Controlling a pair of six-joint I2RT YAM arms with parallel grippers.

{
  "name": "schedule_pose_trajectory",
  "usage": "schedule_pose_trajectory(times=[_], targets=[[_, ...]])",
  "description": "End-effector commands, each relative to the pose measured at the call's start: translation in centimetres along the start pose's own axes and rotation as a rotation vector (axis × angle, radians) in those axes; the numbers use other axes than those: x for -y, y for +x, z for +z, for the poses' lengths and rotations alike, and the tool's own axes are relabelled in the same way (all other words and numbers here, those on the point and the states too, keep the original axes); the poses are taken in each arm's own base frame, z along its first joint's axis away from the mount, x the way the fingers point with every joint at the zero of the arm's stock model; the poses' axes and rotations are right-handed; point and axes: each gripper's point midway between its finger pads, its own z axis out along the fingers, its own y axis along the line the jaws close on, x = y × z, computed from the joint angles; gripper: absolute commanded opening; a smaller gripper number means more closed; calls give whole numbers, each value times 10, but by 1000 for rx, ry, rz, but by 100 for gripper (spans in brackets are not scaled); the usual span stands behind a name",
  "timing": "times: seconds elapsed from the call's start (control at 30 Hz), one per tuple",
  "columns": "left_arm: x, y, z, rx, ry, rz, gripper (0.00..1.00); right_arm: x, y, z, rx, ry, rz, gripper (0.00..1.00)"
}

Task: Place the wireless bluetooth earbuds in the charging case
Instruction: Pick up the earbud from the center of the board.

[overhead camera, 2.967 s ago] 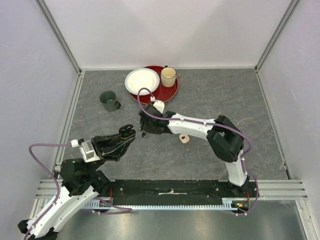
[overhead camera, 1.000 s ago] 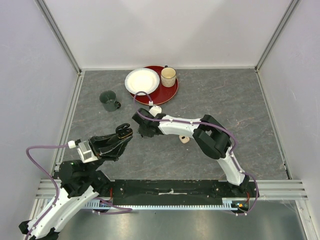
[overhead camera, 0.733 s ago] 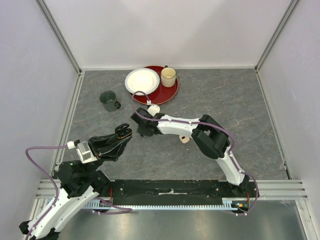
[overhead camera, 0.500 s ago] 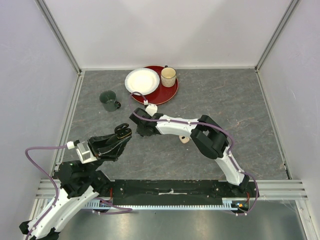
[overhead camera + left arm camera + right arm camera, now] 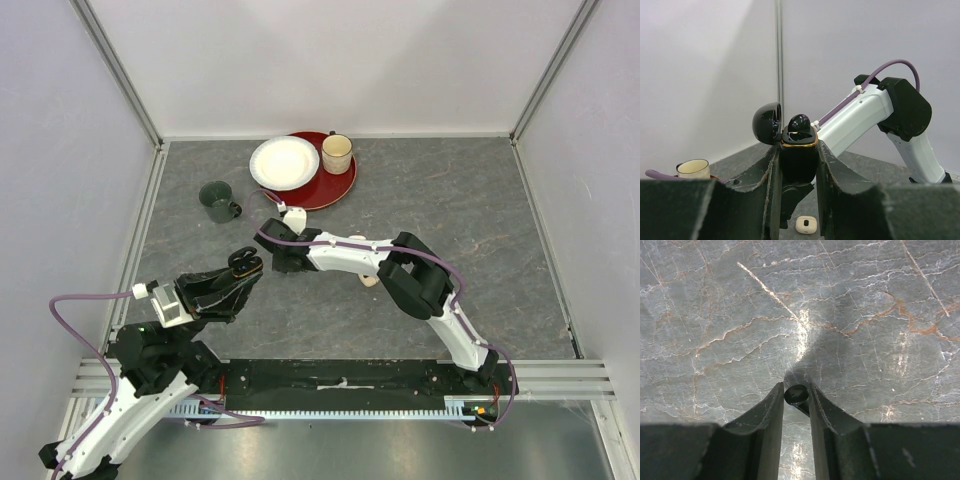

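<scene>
Left gripper (image 5: 798, 149) clamped on the black charging case (image 5: 798, 162), centre of the left wrist view. Its lid (image 5: 766, 123) is flipped open and 1 glossy bud (image 5: 800, 123) sits in the top. Right gripper (image 5: 796, 389) has its 2 fingers closing on a black earbud (image 5: 796, 395), lower centre of the right wrist view, with the marbled table (image 5: 865, 315) behind. In the top view the 2 grippers sit near each other, left of centre.

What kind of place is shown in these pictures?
Probably a robot test cell: plain white panels on aluminium posts enclose a grey table; a left arm and a right arm are bolted to its near rail.
</scene>
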Motion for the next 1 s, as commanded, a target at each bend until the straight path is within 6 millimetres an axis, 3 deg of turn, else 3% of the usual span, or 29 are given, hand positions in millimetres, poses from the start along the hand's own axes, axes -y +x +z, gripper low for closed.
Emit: schedule_pose_trajectory(times=[0.0, 0.23, 0.4, 0.53, 0.57, 0.63, 0.67, 0.7, 0.73, 0.8, 0.83, 0.97], targets=[[-1, -15, 1, 42, -16, -18, 2, 41, 32, 25, -63, 145, -109, 33], [-1, -14, 3, 34, -14, -18, 2, 48, 34, 27, -56, 184, -142, 24], [-1, -15, 3, 34, -17, -24, 2, 76, 32, 19, -43, 249, -129, 21], [-1, -15, 4, 33, -15, -27, 2, 91, 28, 3, -38, 252, -103, 21], [-2, -14, 5, 31, -17, -27, 2, 103, 36, 0, -54, 270, -107, 21], [-1, -13, 6, 26, -13, -29, 2, 107, 33, -11, -43, 264, -73, 21], [-1, -12, 6, 23, -12, -29, 2, 122, 44, -14, -62, 287, -70, 22], [-1, -12, 7, 24, -9, -29, 2, 122, 40, -20, -53, 268, -47, 21], [-1, -11, 7, 21, -9, -32, 2, 138, 52, -23, -70, 299, -32, 22], [0, -11, 8, 19, -6, -35, 2, 146, 52, -33, -65, 293, -1, 25], [0, -12, 8, 22, -6, -34, 2, 160, 60, -36, -82, 314, 5, 27], [-1, -7, 9, 12, -9, -41, 2, 163, 73, -46, -128, 273, 34, 34]])
